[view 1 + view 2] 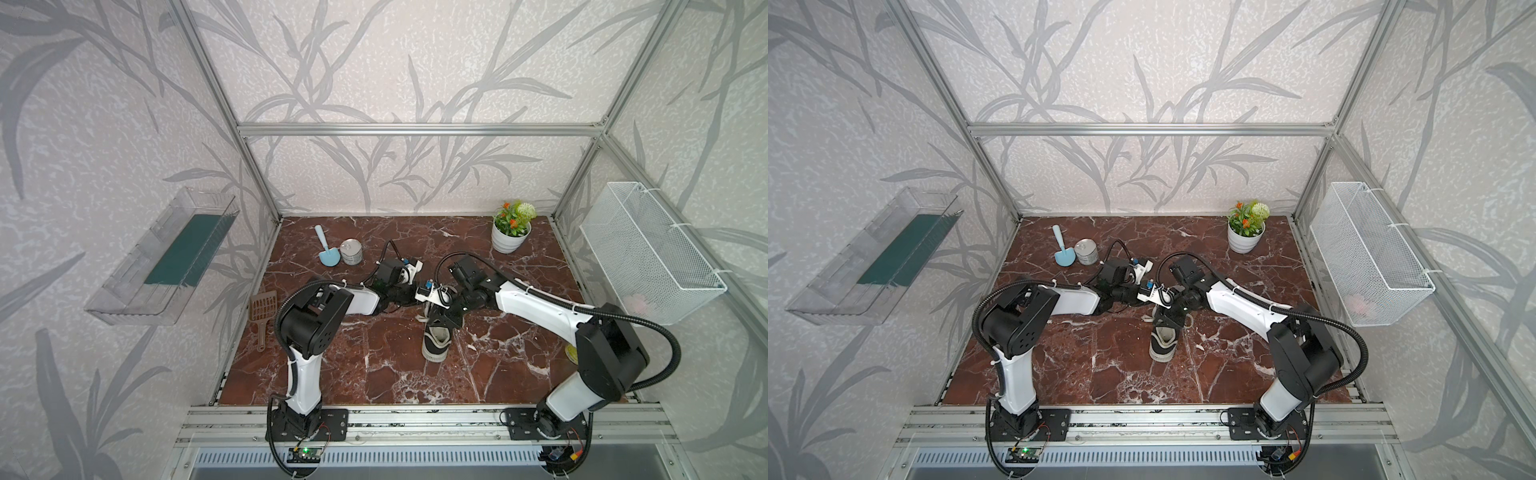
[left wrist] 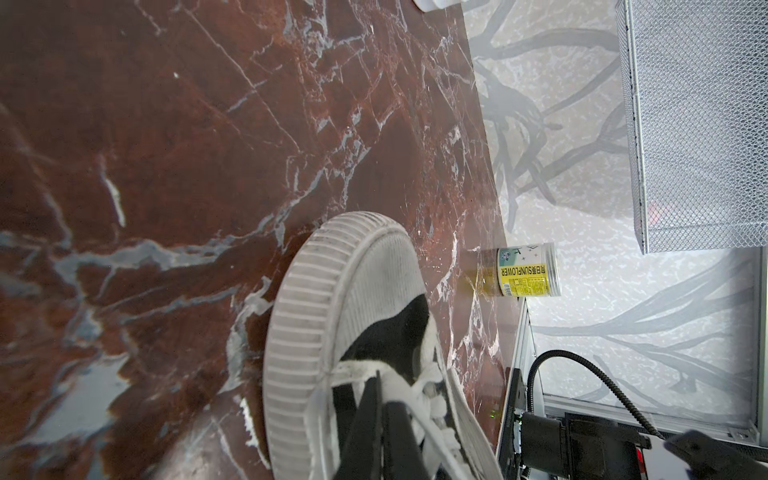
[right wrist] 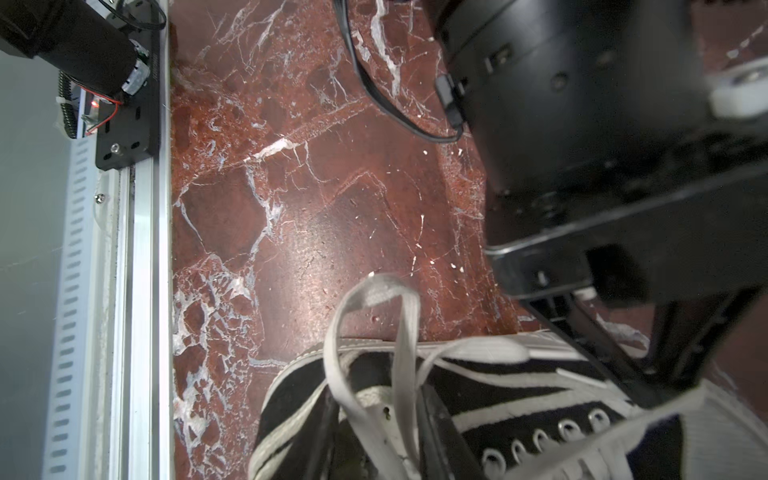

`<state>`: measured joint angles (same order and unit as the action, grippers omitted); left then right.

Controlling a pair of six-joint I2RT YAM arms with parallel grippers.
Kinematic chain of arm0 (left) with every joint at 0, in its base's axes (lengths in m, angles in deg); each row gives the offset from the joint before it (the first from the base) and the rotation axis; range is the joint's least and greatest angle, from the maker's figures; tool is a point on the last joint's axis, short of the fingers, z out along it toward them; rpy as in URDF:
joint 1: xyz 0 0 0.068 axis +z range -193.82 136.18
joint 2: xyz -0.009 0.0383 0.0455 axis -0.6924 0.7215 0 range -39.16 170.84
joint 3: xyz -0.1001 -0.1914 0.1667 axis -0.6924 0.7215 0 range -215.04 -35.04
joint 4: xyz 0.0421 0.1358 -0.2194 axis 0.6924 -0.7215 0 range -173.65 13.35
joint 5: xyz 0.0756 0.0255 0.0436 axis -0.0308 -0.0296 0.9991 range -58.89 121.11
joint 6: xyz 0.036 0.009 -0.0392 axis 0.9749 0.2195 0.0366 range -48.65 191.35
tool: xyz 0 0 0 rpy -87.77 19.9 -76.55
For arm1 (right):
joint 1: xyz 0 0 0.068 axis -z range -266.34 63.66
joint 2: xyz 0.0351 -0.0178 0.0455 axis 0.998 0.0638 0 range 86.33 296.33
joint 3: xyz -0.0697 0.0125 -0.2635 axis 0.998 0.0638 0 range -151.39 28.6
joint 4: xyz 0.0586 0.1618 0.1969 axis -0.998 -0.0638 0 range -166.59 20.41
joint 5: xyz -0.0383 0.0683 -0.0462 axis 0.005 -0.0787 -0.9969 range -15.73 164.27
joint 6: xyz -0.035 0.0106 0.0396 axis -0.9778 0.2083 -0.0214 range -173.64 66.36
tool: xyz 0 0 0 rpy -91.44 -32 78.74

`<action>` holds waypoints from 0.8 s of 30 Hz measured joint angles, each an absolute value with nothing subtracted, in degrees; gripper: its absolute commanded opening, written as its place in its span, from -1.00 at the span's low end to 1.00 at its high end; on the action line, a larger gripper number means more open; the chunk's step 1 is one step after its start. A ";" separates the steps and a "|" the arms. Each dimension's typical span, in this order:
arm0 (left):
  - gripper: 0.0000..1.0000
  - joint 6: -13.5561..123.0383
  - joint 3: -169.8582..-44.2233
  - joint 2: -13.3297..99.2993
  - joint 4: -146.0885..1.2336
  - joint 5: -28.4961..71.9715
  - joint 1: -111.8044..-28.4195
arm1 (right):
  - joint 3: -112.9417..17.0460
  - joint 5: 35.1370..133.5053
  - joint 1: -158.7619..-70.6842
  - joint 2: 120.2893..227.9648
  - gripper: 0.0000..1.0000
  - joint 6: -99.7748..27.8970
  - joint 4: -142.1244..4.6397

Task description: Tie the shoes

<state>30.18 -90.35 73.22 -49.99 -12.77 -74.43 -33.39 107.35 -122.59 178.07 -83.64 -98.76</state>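
The black shoe (image 1: 435, 345) with a white sole lies mid-table in both top views, heel toward the front rail. Both arms meet over its laced part. My left gripper (image 2: 380, 384) reaches in from the left (image 1: 438, 305). Its fingers are pressed together on a white lace (image 2: 419, 399) over the tongue. My right gripper (image 3: 380, 411) comes from the right (image 1: 446, 328) above the shoe's opening. Its fingers (image 3: 432, 415) stand apart, and a loose lace loop (image 3: 374, 291) rises between them. The left gripper's black body (image 3: 602, 124) fills one side of the right wrist view.
At the back left are a blue scoop (image 1: 326, 249) and a tin can (image 1: 351, 251); a potted plant (image 1: 511, 228) is at the back right. A brown slotted scoop (image 1: 264, 311) lies by the left edge. A yellow jar (image 2: 523, 270) stands under a wire basket (image 1: 648, 249).
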 measured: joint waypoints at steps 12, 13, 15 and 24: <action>-0.92 30.16 -90.35 73.22 -49.95 -12.99 -74.43 | -32.06 104.46 -121.41 169.94 -0.17 -76.21 -94.43; -0.91 30.16 -90.35 73.22 -49.97 -13.01 -74.43 | -31.64 103.96 -120.86 169.55 -0.17 -74.85 -93.45; -0.90 30.16 -90.35 73.22 -49.95 -13.03 -74.43 | -30.99 102.56 -119.70 169.57 -0.17 -71.75 -91.99; -0.89 30.16 -90.35 73.22 -49.95 -13.21 -74.43 | -30.38 98.34 -116.49 175.38 -0.19 -60.49 -90.06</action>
